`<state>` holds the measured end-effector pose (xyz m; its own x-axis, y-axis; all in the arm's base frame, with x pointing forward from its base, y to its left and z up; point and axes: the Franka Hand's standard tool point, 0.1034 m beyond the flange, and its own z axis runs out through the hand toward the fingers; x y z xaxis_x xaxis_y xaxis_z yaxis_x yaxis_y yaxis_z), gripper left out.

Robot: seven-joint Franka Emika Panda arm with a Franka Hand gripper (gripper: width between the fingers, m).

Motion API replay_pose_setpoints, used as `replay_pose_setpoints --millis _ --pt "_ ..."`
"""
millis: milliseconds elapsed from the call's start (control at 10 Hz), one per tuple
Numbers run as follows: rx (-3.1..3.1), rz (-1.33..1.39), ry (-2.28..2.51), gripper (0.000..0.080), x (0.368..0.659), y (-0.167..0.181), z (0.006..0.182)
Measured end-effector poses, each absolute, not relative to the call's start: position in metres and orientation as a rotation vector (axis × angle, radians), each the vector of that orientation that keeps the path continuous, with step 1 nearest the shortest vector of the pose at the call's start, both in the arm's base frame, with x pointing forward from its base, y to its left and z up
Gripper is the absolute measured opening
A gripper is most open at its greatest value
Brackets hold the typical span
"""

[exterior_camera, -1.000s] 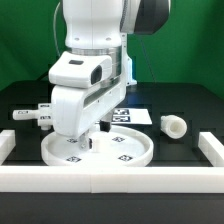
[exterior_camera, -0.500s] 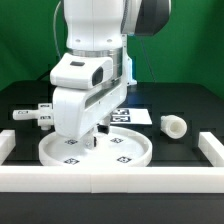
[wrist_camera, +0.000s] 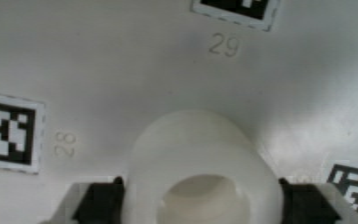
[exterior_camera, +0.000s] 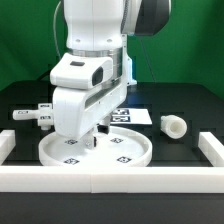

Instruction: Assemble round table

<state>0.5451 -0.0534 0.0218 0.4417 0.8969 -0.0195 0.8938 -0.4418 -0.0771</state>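
The round disc point(exterior_camera: 98, 148) lies flat at the table's front, tags up. My gripper point(exterior_camera: 96, 136) is down over its middle. In the wrist view the disc's raised central hub point(wrist_camera: 197, 160) sits between my gripper's point(wrist_camera: 204, 200) black pads point(wrist_camera: 101, 200), which press against both its sides. The disc's flat face point(wrist_camera: 105, 70) shows printed numbers and tags. The short cylindrical leg point(exterior_camera: 174, 125) lies on its side toward the exterior view's right. The cross-shaped base point(exterior_camera: 30, 116) lies toward the exterior view's left, partly hidden by the arm.
The marker board point(exterior_camera: 133, 114) lies behind the disc. A white border rail point(exterior_camera: 110, 180) runs along the front, with ends at the exterior view's left point(exterior_camera: 5, 143) and right point(exterior_camera: 211, 148). The tabletop is black.
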Motion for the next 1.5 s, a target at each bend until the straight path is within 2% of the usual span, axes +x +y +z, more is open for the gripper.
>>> replay_pose_setpoints --millis 600,1500 --pt "-2.540 0.085 -1.731 0.0406 0.562 -0.002 0.022" --pt "-2.552 0.074 -1.710 0.0407 0.566 0.023 0.022"
